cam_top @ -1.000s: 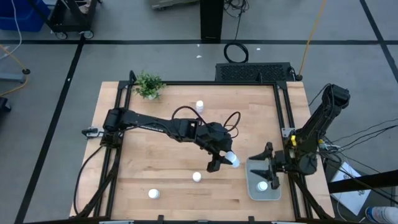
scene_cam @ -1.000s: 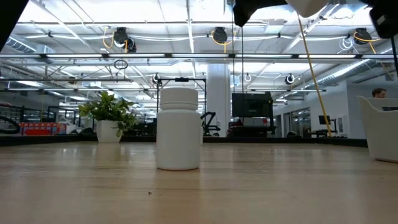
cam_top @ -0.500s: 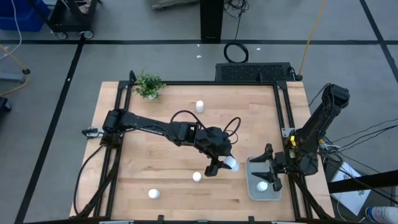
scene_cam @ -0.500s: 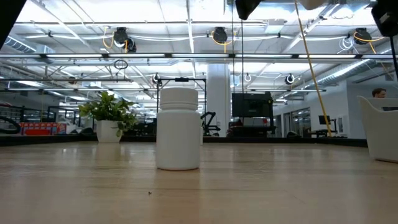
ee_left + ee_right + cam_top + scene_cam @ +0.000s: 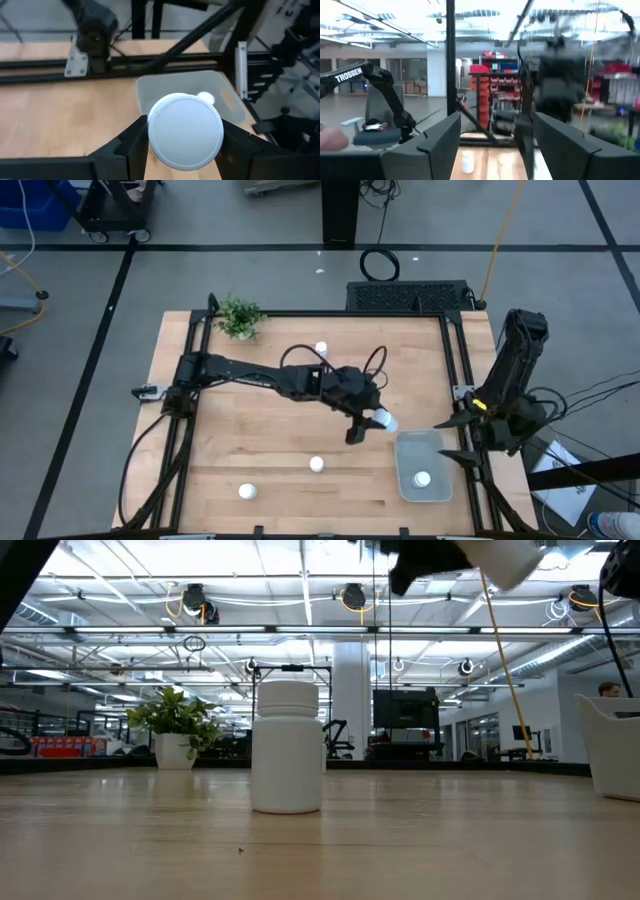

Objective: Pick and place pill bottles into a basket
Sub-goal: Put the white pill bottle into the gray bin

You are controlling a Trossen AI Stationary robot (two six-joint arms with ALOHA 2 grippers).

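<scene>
Grey floor [image 5: 200, 230] with black tape lines [image 5: 120, 275] round the wooden table [image 5: 260, 470]. Black coiled cable [image 5: 379, 264] and a dark post [image 5: 340, 210] on the floor beyond it. Low view: open hall, white ceiling trusses [image 5: 300, 600], hanging reels [image 5: 195, 602], white column [image 5: 350, 690]. Red shelving [image 5: 492, 85], possibly storage bins, in the right wrist view.

Basket [image 5: 409, 481] mouth left unobstructed from above except by one bottle [image 5: 422, 478] inside. Approach from its far left corner occupied by the left hand [image 5: 368, 427] and its bottle [image 5: 384, 421]. Right hand [image 5: 455, 437] raised well above the basket's right rim.
</scene>
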